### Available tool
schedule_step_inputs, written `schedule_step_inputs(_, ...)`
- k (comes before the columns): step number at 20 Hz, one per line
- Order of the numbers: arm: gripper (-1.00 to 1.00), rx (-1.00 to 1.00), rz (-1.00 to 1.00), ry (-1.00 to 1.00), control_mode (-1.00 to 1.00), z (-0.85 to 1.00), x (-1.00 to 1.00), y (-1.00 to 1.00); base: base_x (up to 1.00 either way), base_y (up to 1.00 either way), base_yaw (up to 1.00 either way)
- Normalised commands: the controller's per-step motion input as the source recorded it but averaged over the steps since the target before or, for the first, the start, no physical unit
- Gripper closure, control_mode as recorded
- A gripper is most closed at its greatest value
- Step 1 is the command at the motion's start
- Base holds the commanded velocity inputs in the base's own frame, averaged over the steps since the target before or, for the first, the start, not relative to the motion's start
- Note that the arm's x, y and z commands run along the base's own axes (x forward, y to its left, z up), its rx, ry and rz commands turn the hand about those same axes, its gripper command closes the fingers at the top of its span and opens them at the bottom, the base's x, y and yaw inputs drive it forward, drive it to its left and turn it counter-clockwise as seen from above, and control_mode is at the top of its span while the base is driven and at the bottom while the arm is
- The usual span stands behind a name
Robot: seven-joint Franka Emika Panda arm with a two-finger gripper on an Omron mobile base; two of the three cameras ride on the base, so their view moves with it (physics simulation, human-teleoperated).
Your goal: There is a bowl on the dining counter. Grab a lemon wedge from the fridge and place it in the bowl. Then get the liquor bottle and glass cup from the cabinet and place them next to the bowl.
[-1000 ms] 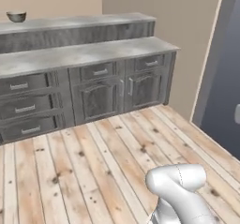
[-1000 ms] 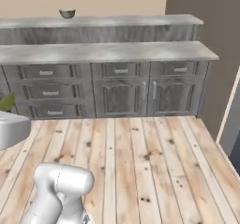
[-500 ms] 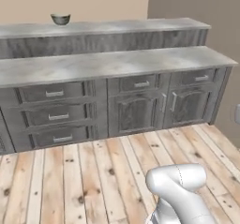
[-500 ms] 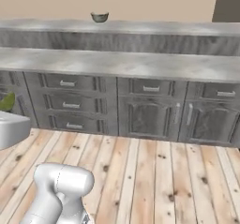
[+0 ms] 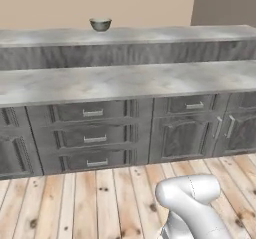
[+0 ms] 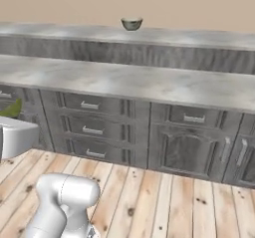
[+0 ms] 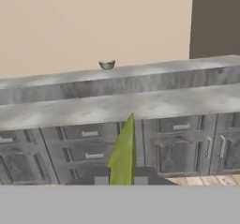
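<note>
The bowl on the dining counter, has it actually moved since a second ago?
No. The bowl sits on the same dining counter; it only slid across the base views because the base drove.

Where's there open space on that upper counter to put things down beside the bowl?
The dining counter lies bare on both sides of the bowl, with the longer run toward the dark wall end. The lower counter in front is bare too. Nothing crowds the bowl.

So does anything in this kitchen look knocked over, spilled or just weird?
Nothing stands out. The bowl sits upright on the dining counter, the drawers below are shut, and the gripper is shut on the lemon wedge, which sticks out between its fingers.
</note>
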Motion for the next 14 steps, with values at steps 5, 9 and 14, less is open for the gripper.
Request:
schedule_step_inputs(5,1.00,0.00,0.00,0.00,1.00,0.00,0.00,0.00,0.72,0.88,0.19)
schedule_step_inputs(9,1.00,0.00,0.00,0.00,1.00,0.00,0.00,0.00,0.66,0.96,0.18)
schedule_step_inputs(14,1.00,0.00,0.00,0.00,1.00,0.00,0.00,0.00,0.56,1.00,0.15)
